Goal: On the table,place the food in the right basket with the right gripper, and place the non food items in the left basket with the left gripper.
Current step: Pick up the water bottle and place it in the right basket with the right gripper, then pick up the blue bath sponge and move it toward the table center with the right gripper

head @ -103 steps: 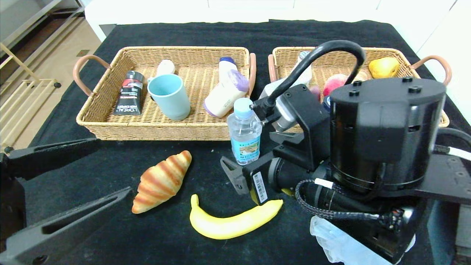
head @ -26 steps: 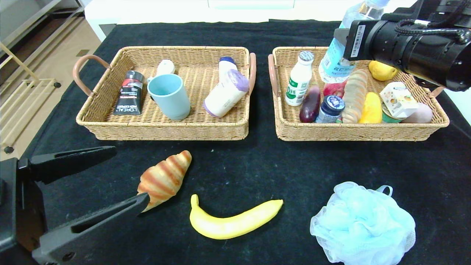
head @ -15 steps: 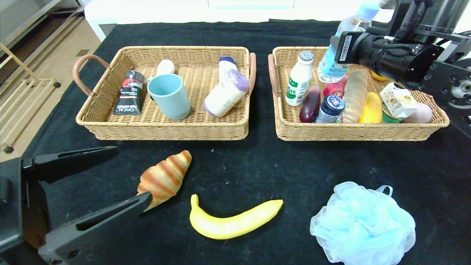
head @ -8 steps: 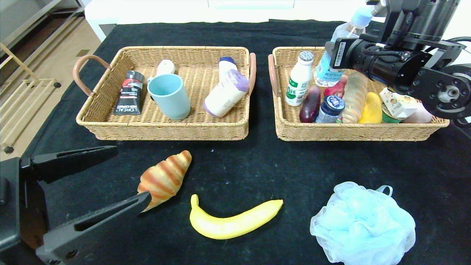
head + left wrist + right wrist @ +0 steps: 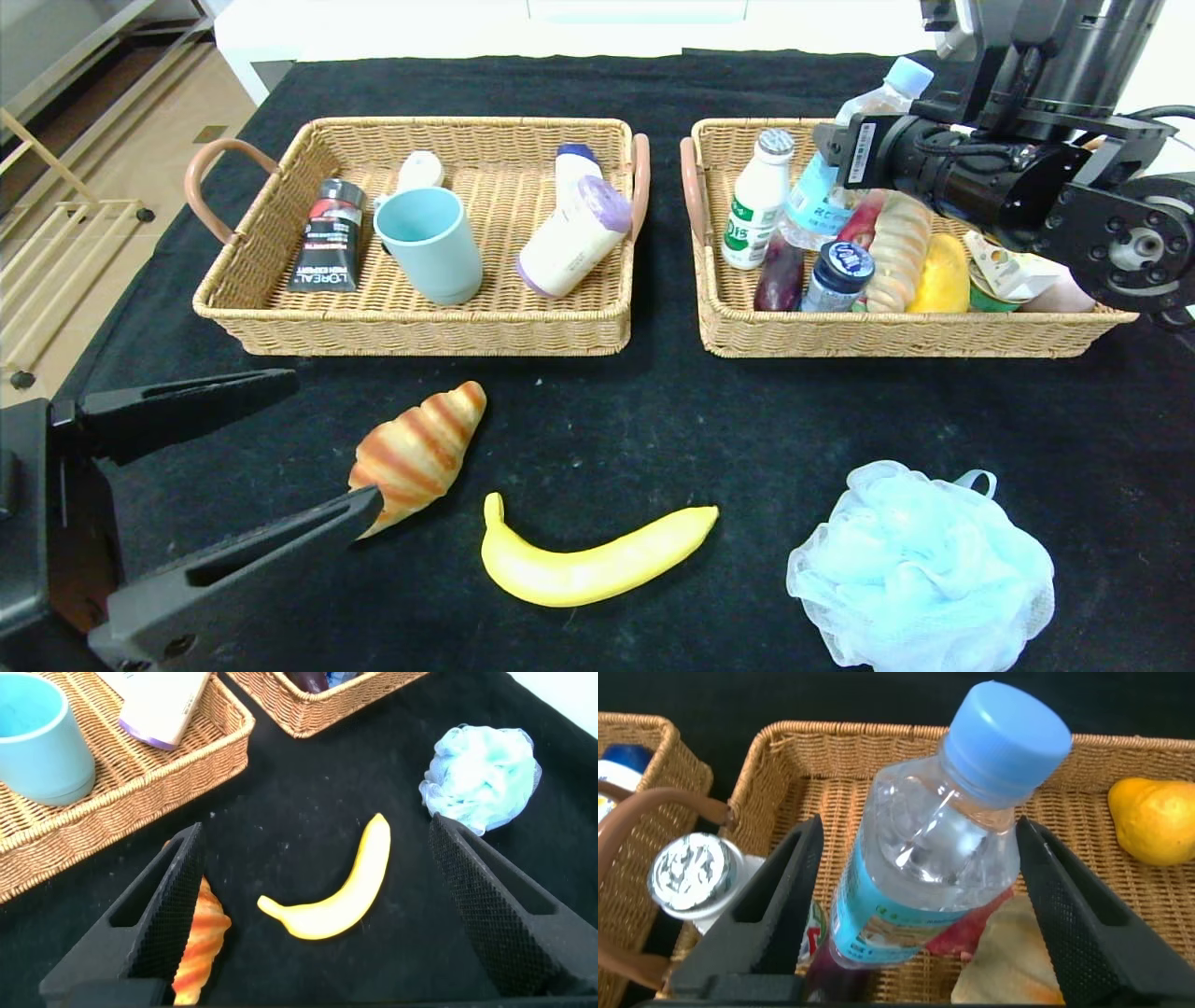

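Since the earlier frames, the right arm has carried the water bottle (image 5: 822, 173) off the table, across to the right basket (image 5: 915, 331), and has lowered it, tilted, among the food already there. That basket is crowded; the bottle's base sits beside the white milk bottle (image 5: 756, 198) and above the dark eggplant (image 5: 773, 275). Whether it touches them cannot be told.

Right gripper (image 5: 915, 905): fingers spread either side of the bottle's body and no longer pinching it. Judged rigid enough but smooth and thin-walled; a mid-body hold suits it, and now released, it may roll against its neighbours.

Left gripper (image 5: 308, 910): fingers spread wide, holding nothing, hovering above the table beside the croissant (image 5: 411, 457).

Bath pouf (image 5: 920, 569): on the table, well apart; soft, light, compressible, grippable anywhere.
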